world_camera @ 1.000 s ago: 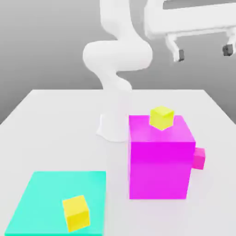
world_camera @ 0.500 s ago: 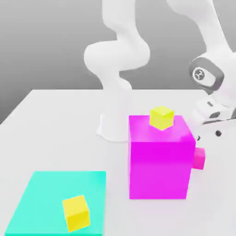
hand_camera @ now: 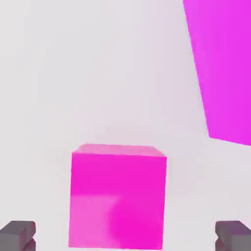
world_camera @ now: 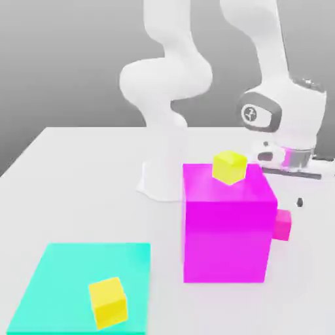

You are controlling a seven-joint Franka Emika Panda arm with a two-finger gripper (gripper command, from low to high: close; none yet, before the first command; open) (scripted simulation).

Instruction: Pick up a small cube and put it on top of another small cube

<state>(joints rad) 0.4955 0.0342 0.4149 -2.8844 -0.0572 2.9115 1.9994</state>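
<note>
Hand view: tool (hand_camera: 125, 235) spread wide, empty, above the small hot-pink cube (hand_camera: 117, 196).

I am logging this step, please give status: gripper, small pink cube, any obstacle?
Gripper open, above small pink cube. Cube on table, not gripped. Big magenta block close beside it.

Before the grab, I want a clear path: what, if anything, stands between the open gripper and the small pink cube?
Nothing visible. In the hand view the small pink cube lies between the open gripper's fingertips, with bare table around it. The big magenta block stands off to one side.
</note>
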